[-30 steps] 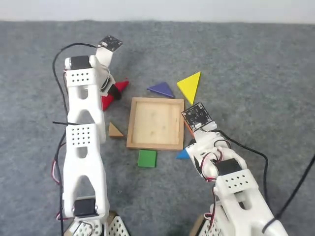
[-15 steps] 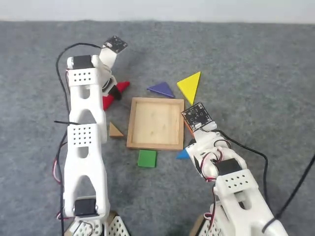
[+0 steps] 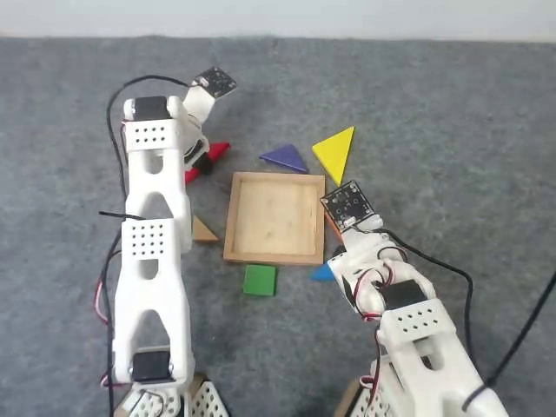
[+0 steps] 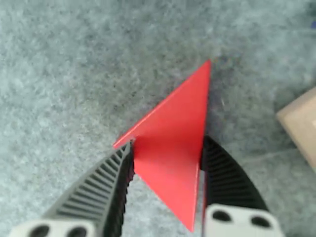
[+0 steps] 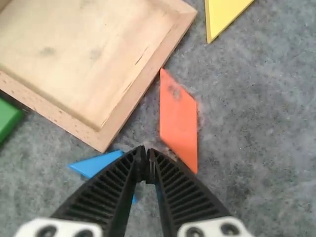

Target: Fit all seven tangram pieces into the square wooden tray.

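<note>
Seven pieces are counted, all outside the square wooden tray (image 3: 274,217). High view: the tray is seen flat on grey carpet (image 3: 452,130) between the two arms. Purple triangle (image 3: 283,158) and yellow triangle (image 3: 336,152) are placed just beyond its far edge, tan triangle (image 3: 203,230) just off its left side, green square (image 3: 259,280) just off its near edge, blue triangle (image 3: 321,273) at its near right corner. The red triangle (image 3: 215,153) is located off the far left corner, at the left gripper (image 3: 201,160). Left wrist view: left gripper (image 4: 167,148) is part open around the red triangle (image 4: 180,123), one finger on each side; a tray corner (image 4: 301,123) is caught nearby. Right wrist view: right gripper (image 5: 146,157) is clenched, tips pressed together over carpet between blue triangle (image 5: 96,165) and orange parallelogram (image 5: 178,121). The parallelogram is laid just beside the tray (image 5: 89,54), one tip touching it.
</note>
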Motion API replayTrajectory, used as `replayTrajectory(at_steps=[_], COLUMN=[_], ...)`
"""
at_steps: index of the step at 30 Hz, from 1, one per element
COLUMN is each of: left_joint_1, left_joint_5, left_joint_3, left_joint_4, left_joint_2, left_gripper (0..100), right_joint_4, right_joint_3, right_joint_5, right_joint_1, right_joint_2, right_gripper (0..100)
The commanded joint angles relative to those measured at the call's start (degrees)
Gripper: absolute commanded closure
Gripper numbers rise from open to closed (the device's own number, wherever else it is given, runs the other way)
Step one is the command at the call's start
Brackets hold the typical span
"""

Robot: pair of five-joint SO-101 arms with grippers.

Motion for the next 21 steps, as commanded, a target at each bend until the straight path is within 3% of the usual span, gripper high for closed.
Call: replayTrajectory(at_steps=[1,12,21], left_joint_1=[-2.02,-3.25,-2.02], left_joint_5=[-0.97,-1.23,-3.96], left_joint_3=[0.92,0.84,0.92], left_joint_4=[2.02,1.05,-6.95], left_joint_2=[0.79,0.79,4.92], left_gripper=[75,69,65], right_joint_4=[-0.92,-1.10,-0.84], right_joint_3=[-2.29,-2.29,-2.02], right_joint_5=[-0.44,-0.44,-0.35], right_joint_1=[0.57,0.57,0.92], right_joint_2=[0.31,0.31,0.31], right_gripper=[99.3,99.3,99.3])
